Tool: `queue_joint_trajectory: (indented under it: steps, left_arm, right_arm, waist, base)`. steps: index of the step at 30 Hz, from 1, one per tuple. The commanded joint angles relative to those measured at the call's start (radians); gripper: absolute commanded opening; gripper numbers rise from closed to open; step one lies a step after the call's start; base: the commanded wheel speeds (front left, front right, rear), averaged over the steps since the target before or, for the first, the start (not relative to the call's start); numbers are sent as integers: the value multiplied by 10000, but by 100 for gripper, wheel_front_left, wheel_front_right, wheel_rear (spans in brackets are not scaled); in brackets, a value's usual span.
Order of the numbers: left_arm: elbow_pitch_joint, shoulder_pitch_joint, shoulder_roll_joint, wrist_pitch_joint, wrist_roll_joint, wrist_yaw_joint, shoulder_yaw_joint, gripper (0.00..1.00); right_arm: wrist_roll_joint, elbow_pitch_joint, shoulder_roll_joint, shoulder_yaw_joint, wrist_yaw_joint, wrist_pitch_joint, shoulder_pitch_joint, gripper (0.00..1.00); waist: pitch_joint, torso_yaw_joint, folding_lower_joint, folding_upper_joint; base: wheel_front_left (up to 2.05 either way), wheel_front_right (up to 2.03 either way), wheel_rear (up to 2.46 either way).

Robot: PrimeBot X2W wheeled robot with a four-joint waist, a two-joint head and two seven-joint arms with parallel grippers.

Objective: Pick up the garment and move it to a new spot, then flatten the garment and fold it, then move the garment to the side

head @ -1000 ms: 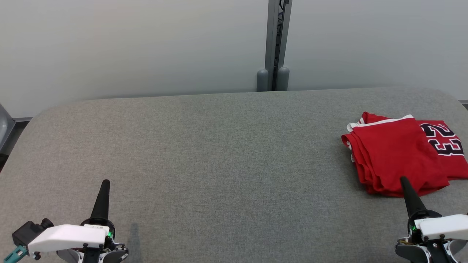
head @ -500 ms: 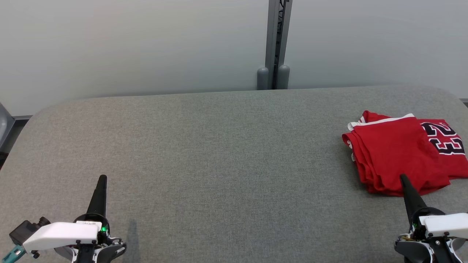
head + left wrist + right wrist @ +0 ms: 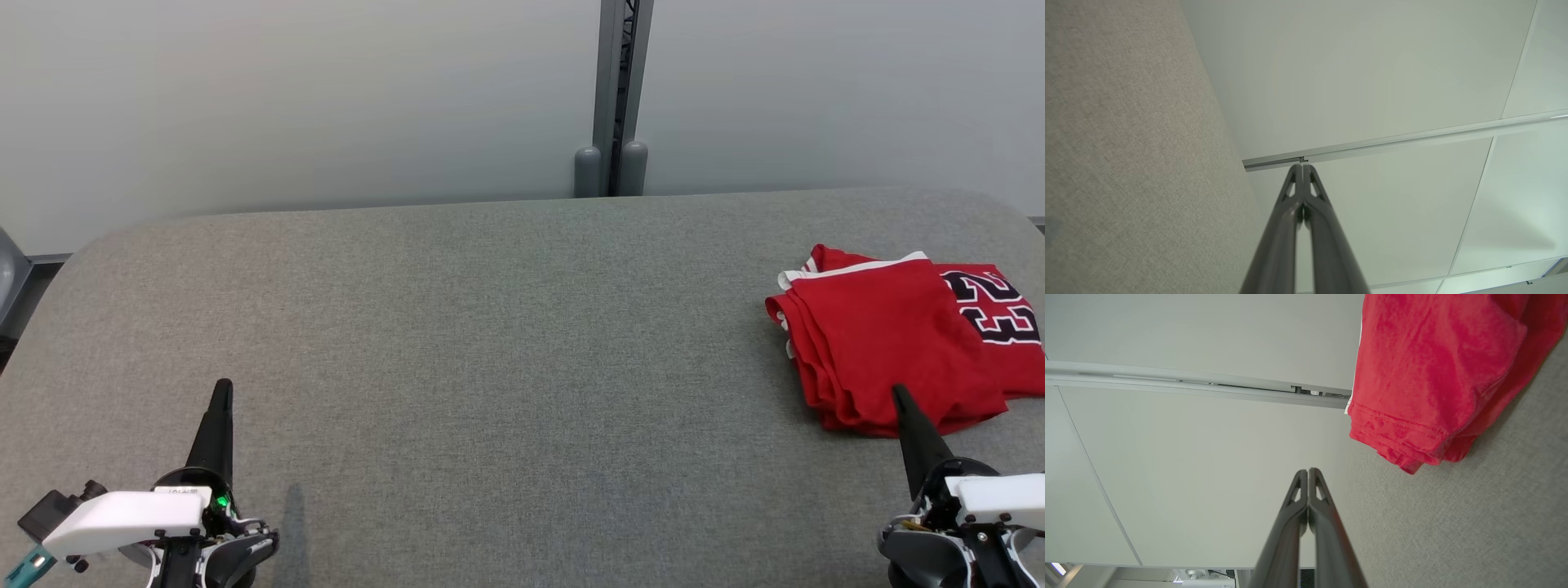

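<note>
The garment [image 3: 890, 343] is red with white trim and black, white-outlined numerals. The worktop [image 3: 490, 327] is plain flecked grey. The wall [image 3: 326, 98] behind is pale grey.

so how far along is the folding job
Done, by the look of it: the red jersey lies folded in a compact stack near the right edge of the grey table, so moving, flattening, folding and setting aside all appear finished. In hand: nothing; the left end effector and right end effector are both shut and empty, the right one close to the jersey but not gripping it. Left: probably nothing.
</note>
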Motion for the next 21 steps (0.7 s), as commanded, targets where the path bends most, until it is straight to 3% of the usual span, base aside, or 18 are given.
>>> queue_joint_trajectory:
  steps: [1,21]
  left_arm:
    - [0,-167,8,58,-158,-75,96,0]
    - [73,-296,-112,299,-825,-235,323,0]
  right_arm:
    - [221,9,-1,-68,7,72,-130,0]
    - [927,102,66,-150,7,196,-177,0]
  waist:
    - [8,1,0,0]
    - [72,8,0,0]
  base:
    - [0,0,0]
    - [0,0,0]
